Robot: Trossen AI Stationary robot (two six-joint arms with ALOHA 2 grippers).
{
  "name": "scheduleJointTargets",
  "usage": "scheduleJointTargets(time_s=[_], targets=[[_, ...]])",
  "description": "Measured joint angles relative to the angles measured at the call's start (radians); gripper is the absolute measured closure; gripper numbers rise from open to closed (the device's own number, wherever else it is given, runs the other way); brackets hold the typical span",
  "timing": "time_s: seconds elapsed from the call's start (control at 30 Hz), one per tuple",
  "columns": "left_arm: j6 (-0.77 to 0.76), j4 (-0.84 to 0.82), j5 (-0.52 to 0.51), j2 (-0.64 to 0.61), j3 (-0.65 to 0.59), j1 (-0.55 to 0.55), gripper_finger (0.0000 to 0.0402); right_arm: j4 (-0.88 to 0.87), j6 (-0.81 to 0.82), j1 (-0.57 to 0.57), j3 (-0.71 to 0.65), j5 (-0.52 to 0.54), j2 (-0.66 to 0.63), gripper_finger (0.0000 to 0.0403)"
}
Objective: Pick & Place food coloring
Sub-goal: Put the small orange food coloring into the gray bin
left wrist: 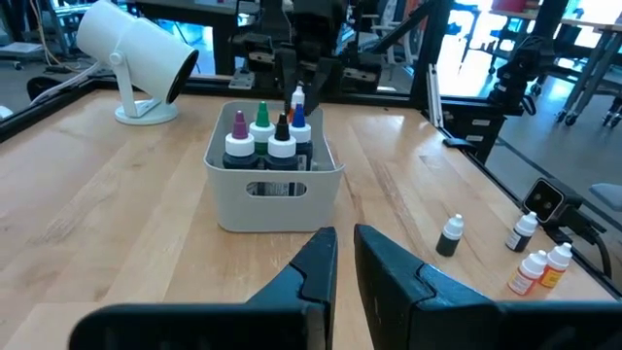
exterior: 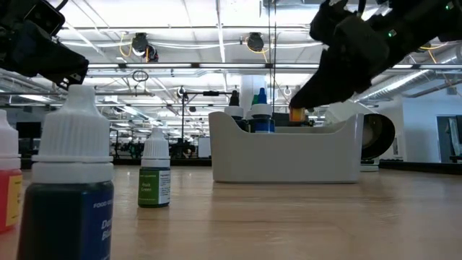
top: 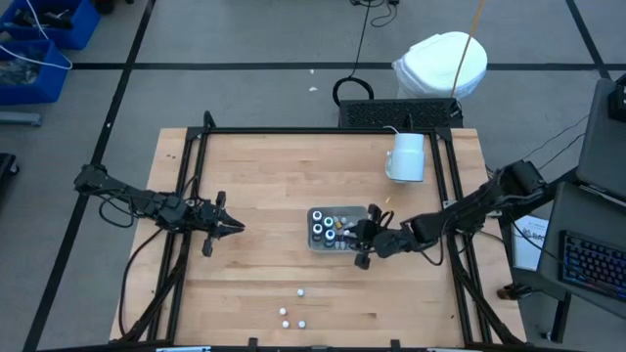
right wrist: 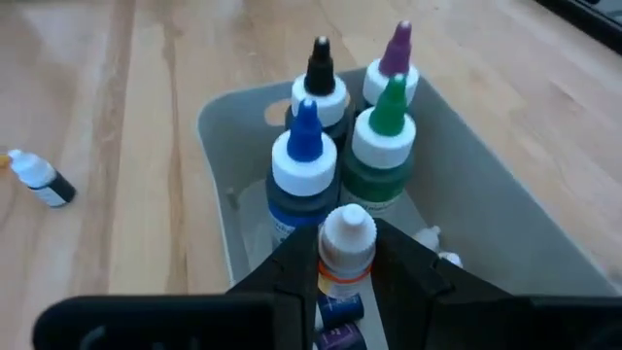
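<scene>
While your right gripper (right wrist: 347, 277) hangs over the white tray (top: 315, 242) near the middle of the tabletop, note its fingers pinch a small white-capped dropper bottle (right wrist: 346, 248) with an orange band, cap up, just above the tray's right end; held upright like that, it should drop in beside the others without tipping. Four larger pots (right wrist: 345, 117) with black, purple, blue and green nozzles stand packed at the tray's other end, which leaves only the near end free, so the bottle is likely aimed there. A few small bottles lie already in that end, under the gripper. Your left gripper (left wrist: 346, 255) waits well above the left part of the tabletop, fingers nearly pressed together with only a thin gap, holding nothing, pointed at the tray. Four loose dropper bottles (top: 293, 313) stand near the front edge, not yet collected; judged from this, the task is partly done. A white cylinder sits tilted on a stand toward the back right. The tabletop (top: 264, 186) is pale wood planking; beyond it, an open workshop with ceiling lights and other benches.
</scene>
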Motion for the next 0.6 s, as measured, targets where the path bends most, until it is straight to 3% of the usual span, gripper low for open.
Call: scheduleJointTargets(time_s=[0.6], targets=[[-0.006,0.0,0.0,0.0,0.0,0.0,0.0355,-0.005,0.002,-0.018,0.0,0.007,0.083,0.0334]])
